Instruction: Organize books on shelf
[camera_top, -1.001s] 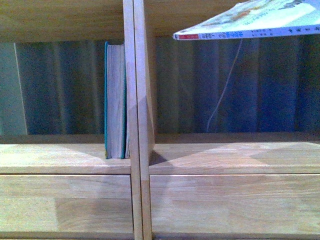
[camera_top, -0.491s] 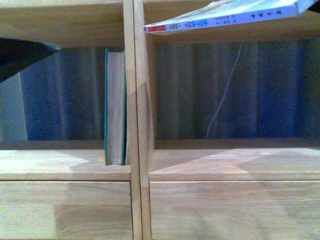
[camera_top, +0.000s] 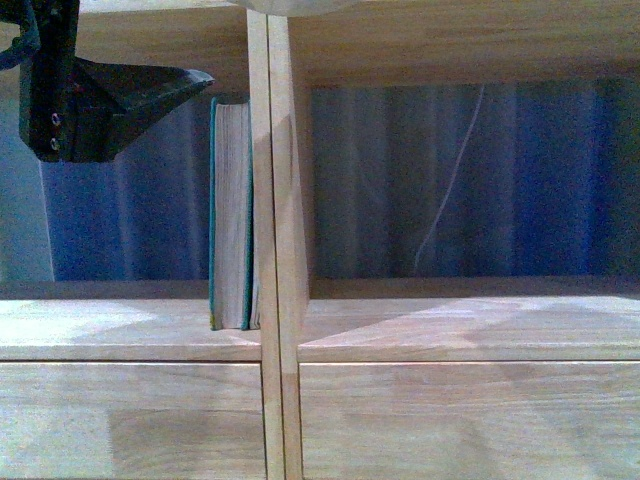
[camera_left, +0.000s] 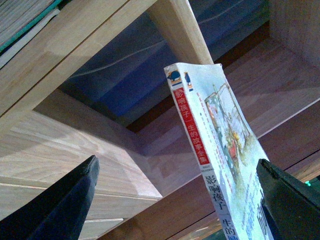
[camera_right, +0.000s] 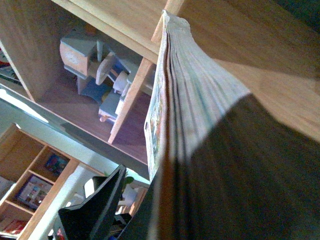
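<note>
Left claw (camera_left: 177, 165) further into front view than half a second ago; thin white paperback (camera_left: 210, 150) gone from top of that view. Left claw wide, fingers (camera_left: 65, 210) either side of paperback, not gripping. Right claw (camera_right: 150, 200) seems clamped on it, contact mostly hidden. Paperback aloft before shelf (camera_top: 130, 330). Looks light, floppy, glossy: pinch near stiffer red-marked spine. Teal book (camera_top: 230, 215) upright near divider (camera_top: 275, 200), left compartment.

Three books: one teal book (camera_top: 230, 215) standing just beside the left tool (camera_left: 177, 167), one slim pale book beside the teal one, one white paperback (camera_left: 215, 145) between that tool's fingers (camera_left: 65, 205). One light-wood bookcase (camera_top: 275, 300), showing two open compartments (camera_top: 460, 310) and two drawer fronts (camera_top: 130, 415).
</note>
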